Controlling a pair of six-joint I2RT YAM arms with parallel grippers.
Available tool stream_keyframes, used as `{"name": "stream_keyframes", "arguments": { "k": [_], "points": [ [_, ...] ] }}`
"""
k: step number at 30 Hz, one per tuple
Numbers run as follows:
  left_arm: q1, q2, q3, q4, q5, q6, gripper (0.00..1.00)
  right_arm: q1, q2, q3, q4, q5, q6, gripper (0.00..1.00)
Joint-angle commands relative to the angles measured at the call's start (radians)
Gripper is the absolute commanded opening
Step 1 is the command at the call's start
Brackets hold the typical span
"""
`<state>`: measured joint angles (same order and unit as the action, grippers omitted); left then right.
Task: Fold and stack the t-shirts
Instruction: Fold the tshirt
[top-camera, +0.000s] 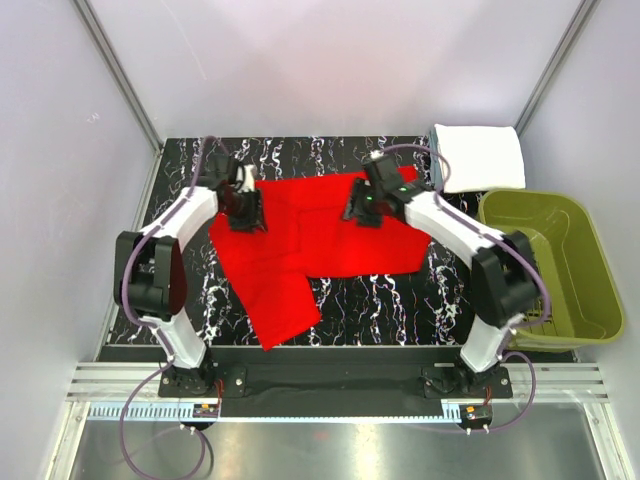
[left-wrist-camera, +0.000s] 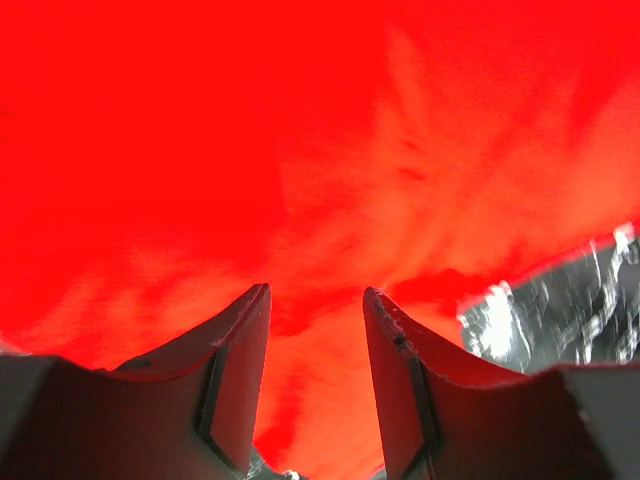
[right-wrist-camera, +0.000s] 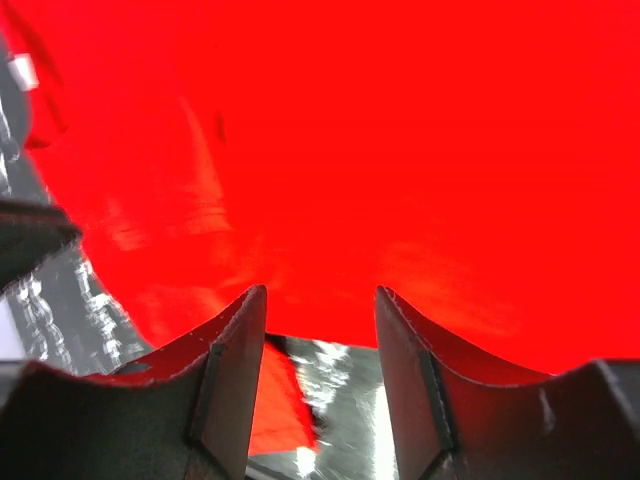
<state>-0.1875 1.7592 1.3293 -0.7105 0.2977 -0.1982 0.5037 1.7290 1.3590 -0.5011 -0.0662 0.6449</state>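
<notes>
Black marbled counter (top-camera: 380, 290), pale walls (top-camera: 300, 60); red t-shirt (top-camera: 320, 240) lies there, left pincer (left-wrist-camera: 316, 292) and right pincer (right-wrist-camera: 321, 290) both parted above it.

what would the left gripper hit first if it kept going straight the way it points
Most likely the red t-shirt: the left gripper points straight at the cloth, which fills its wrist view. How near it is, I cannot tell.

Overhead it's bright, even and sharp, just soft shadows under the arms on the black white-veined marble-patterned surface (top-camera: 390, 295), while in both wrist views the bright red cloth t-shirt (left-wrist-camera: 320, 150) floods the frame in oversaturated, blurry red, and white glare flares off the glossy surface at the edges.
</notes>
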Motion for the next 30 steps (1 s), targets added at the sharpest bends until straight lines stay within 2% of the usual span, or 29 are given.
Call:
{"name": "stream_keyframes", "arguments": {
  "k": [1, 6, 9, 12, 25, 30],
  "points": [
    [0.066, -0.076, -0.050, 0.097, -0.083, -0.069, 0.47, 0.084, 0.148, 0.161, 0.058, -0.058, 0.076, 0.54],
    [0.075, -0.072, -0.123, 0.124, -0.152, -0.090, 0.43, 0.163, 0.329, 0.327, 0.084, -0.081, 0.084, 0.47],
    [0.101, -0.128, -0.200, 0.166, -0.219, -0.125, 0.40, 0.188, 0.424, 0.391, 0.121, -0.112, 0.082, 0.43],
    [0.118, -0.158, -0.265, 0.210, -0.189, -0.139, 0.40, 0.194, 0.452, 0.390, 0.157, -0.104, 0.075, 0.43],
    [0.131, -0.092, -0.315, 0.259, -0.094, -0.170, 0.43, 0.199, 0.532, 0.374, 0.223, -0.127, 0.064, 0.37],
    [0.131, -0.078, -0.314, 0.255, -0.103, -0.172, 0.41, 0.202, 0.534, 0.365, 0.207, -0.107, 0.052, 0.35]
  ]
}}
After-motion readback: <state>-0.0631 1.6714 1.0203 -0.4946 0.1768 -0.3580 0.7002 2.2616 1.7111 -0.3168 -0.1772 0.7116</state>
